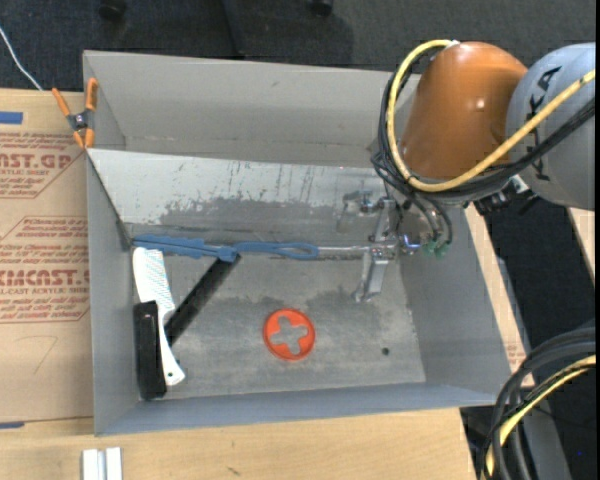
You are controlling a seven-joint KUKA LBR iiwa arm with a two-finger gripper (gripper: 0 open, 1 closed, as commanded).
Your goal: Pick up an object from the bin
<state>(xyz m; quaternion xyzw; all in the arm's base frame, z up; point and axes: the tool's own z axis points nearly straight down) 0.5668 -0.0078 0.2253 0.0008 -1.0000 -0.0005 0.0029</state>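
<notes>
One grey metal bin [230,108] takes up most of the camera view, and five loose things lie on its floor. Positions here are given from the orange disc [289,333], a round piece with a cross-shaped cut-out near the front of the floor.

The arm [570,118], with its orange cover [460,108] and yellow cables, looms to the right of the disc and well above it. It reaches down to the hand [375,263], which hangs low in the bin, behind the disc and a little to its right. Whether the hand is open or closed cannot be told, and nothing can be seen gripped in it.

A long blue strip [210,248] lies behind the disc along the foot of the back wall, and its right end runs towards the hand. It is the thing nearest the hand. A black stick [200,293] slants left of the disc, its far end touching the blue strip. Farther left lies a white brush [152,283]. A black block [148,353] lies alongside the brush's near end.
</notes>
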